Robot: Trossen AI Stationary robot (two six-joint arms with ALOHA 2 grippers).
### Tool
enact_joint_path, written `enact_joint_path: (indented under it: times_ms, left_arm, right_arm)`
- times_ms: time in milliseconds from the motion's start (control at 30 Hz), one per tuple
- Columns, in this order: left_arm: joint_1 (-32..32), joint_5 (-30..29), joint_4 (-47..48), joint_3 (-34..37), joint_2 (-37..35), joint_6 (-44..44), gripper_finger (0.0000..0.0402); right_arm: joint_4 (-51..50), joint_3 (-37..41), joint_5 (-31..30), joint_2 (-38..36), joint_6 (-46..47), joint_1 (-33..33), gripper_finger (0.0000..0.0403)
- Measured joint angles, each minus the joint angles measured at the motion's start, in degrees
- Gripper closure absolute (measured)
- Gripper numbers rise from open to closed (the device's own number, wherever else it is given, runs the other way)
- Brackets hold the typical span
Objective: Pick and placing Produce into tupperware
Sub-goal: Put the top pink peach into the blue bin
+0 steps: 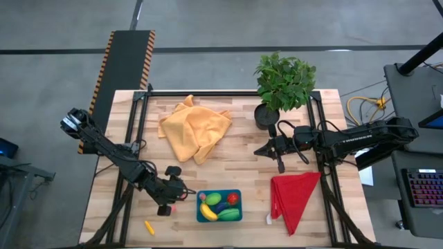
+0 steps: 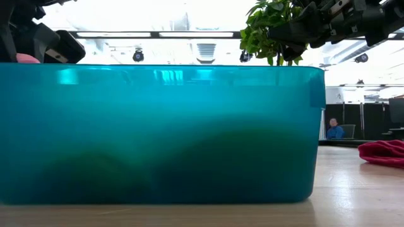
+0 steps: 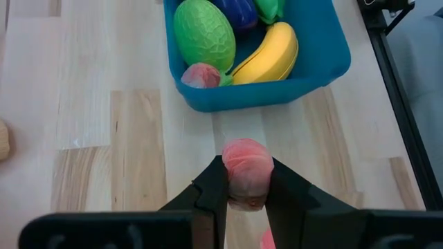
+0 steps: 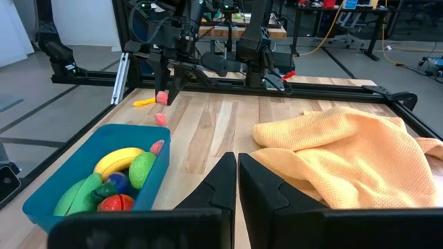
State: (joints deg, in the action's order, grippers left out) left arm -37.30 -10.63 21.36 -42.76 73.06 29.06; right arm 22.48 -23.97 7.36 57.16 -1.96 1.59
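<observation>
The left gripper (image 3: 247, 181) holds a pink produce piece (image 3: 246, 168) between its fingers above the tabletop (image 1: 242, 152), just beside the teal tupperware (image 1: 204, 217). That tupperware contains a banana (image 3: 268, 55), green pieces and a tomato (image 1: 232, 198). The right gripper (image 4: 237, 181), fingers closed and empty, waits near the potted plant (image 1: 284, 79).

No readable text, labels or numbers — perhaps some lost in the blurred room behind.

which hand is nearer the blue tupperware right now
Left. The left hand, gripping a pink piece, sits just off the tupperware on its left side. The right hand, shut, waits farther off near the potted plant.
</observation>
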Motion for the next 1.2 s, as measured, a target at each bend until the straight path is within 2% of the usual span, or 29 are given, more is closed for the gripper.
enact_joint_path:
  times_ms: [133, 333, 733, 1000, 1200]
  left_arm:
    - [0.0, -0.02, -0.37, 0.0, 0.0, -0.56, 0.0347]
    - [0.0, -0.15, -5.18, 0.11, 0.02, -5.79, 0.0347]
    - [0.07, -0.31, -7.44, 1.16, 0.04, -7.98, 0.0347]
    - [0.04, -1.09, -14.31, 1.98, 0.04, -16.04, 0.0347]
    - [0.11, -2.0, -14.97, 2.08, 1.19, -16.46, 0.0347]
  right_arm:
    - [0.01, 0.0, 0.01, 0.0, 0.0, -0.01, 0.0394]
    - [0.0, 0.0, -0.01, 0.01, 0.0, 0.01, 0.0394]
    - [0.0, 0.0, -0.01, 0.01, 0.0, 0.0, 0.0394]
    - [0.02, 0.0, -0.01, 0.01, 0.0, -0.01, 0.0394]
    - [0.02, -0.01, -0.01, 0.01, 0.0, -0.01, 0.0394]
